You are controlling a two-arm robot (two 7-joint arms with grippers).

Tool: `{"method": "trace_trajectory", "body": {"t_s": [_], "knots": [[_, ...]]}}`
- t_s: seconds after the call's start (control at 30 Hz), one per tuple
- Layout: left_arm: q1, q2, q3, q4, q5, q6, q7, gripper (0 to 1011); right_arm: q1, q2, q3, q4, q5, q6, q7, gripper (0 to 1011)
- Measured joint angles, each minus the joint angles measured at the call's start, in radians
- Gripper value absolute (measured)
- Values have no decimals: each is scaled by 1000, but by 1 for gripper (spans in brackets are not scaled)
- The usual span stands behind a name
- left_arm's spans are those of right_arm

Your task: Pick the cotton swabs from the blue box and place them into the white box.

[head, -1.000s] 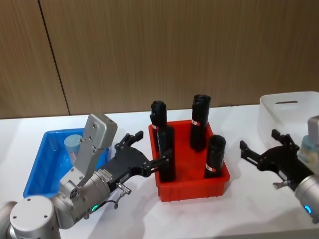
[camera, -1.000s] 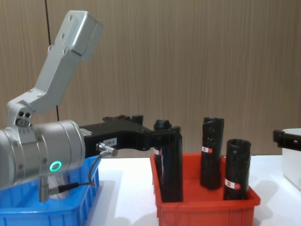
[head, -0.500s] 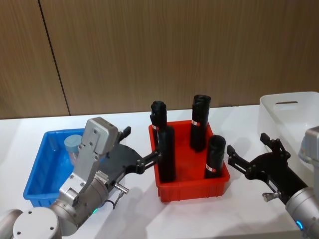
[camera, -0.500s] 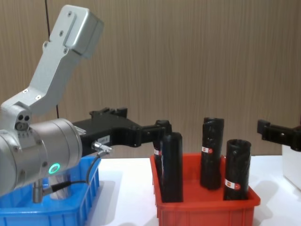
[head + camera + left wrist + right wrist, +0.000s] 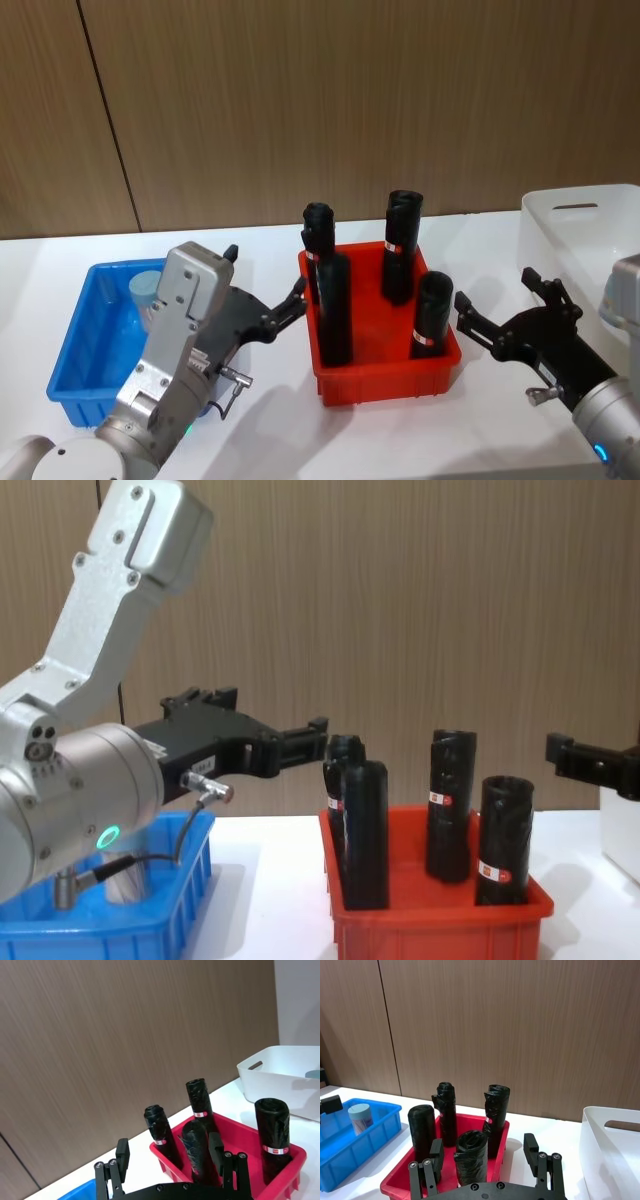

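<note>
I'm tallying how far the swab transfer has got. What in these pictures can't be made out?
- Swab count in the blue box: in the head view the left arm covers its right side; one cotton swab tub shows.
- Contents of the white box: the head view's right edge cuts it off, and the right arm covers part of its inside.
- A grey-blue patch, seemingly inside the white box, left wrist view: cut by the edge, cannot identify.

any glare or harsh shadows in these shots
Head view: soft shadow on the table between blue box and red bin, below the left gripper. Left wrist view: pale sheen on the wood wall; no harsh glare.
</note>
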Motion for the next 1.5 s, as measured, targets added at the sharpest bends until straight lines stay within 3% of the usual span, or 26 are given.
{"method": "trace_trajectory", "body": {"t_s": [0.73, 1.07, 1.5], "knots": [[5, 1, 2, -7, 7, -3, 21, 1004, 1, 0, 2, 1, 4, 3, 8, 1002], [5, 1, 1, -7, 7, -3, 21, 1004, 13, 3, 6, 11, 28, 31, 65, 1002], [5, 1, 1, -6, 6, -2, 21, 1004, 76, -5, 6, 79, 44, 89, 187, 1001]]}}
